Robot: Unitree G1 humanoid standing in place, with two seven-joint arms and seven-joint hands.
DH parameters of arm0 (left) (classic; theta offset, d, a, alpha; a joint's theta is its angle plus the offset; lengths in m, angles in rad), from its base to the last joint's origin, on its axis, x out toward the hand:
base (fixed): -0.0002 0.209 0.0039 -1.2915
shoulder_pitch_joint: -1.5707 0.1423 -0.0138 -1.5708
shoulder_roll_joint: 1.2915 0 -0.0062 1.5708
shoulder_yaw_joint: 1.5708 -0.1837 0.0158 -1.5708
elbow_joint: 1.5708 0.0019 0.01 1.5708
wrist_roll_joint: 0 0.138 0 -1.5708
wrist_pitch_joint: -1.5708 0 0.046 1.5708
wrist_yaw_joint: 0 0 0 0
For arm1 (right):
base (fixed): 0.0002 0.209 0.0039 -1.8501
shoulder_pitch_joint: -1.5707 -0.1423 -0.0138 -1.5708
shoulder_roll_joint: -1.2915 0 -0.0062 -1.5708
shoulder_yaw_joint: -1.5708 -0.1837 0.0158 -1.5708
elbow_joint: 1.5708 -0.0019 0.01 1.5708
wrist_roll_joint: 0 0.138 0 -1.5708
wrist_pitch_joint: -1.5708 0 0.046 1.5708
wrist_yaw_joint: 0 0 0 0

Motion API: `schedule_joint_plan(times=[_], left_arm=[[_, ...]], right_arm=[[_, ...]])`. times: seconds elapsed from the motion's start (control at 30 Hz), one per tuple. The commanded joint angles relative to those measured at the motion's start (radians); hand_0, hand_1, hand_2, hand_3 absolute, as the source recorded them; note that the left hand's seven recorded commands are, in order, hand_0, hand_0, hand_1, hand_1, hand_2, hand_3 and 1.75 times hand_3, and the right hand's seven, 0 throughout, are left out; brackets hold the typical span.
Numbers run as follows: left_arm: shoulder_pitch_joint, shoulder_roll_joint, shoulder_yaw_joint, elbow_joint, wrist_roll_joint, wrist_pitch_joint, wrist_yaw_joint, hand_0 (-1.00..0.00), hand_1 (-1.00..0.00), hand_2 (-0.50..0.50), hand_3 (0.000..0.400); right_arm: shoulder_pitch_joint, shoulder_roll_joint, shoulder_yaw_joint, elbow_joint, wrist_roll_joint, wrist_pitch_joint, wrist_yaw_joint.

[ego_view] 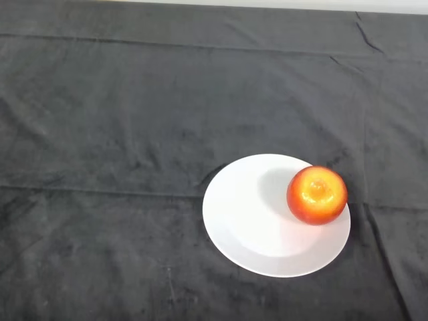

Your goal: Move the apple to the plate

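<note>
Dark cloth table [100, 100] | white plate [247, 221] right of centre | red apple [317, 194] on its right edge

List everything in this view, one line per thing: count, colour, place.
apple: one, red with orange-yellow patches, resting on the plate at its right edge, stem dimple facing up.
plate: one, white, round, lying flat on the cloth, right of centre in the lower half of the view.
cloth: one, dark grey, creased, covering the whole table.
pale strip: one, light, along the top edge of the view, beyond the far edge of the cloth; what it is cannot be told.
robot's parts: none show in this view.
</note>
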Motion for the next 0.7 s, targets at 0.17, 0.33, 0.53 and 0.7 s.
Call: schedule_joint_plan(times=[0.17, 0.33, 0.53, 0.7], left_arm=[[-0.002, -0.013, 0.036, 0.005, -0.015, 0.028, -0.019, 0.00, 0.00, 0.00, 0.000], [-0.003, -0.018, 0.040, 0.000, -0.017, 0.044, -0.037, 0.00, 0.00, 0.00, 0.000], [-0.001, -0.020, 0.043, -0.006, -0.015, 0.061, -0.056, 0.00, 0.00, 0.00, 0.000], [0.001, -0.020, 0.045, -0.009, -0.011, 0.073, -0.070, 0.00, 0.00, 0.00, 0.000]], right_arm=[[0.060, 0.034, 0.0184, 0.036, -0.0154, 0.005, 0.0109], [0.060, 0.034, 0.0184, 0.036, -0.0155, 0.005, 0.0109], [0.060, 0.034, 0.0184, 0.036, -0.0155, 0.004, 0.0108], [0.060, 0.034, 0.0185, 0.036, -0.0155, 0.004, 0.0108]])
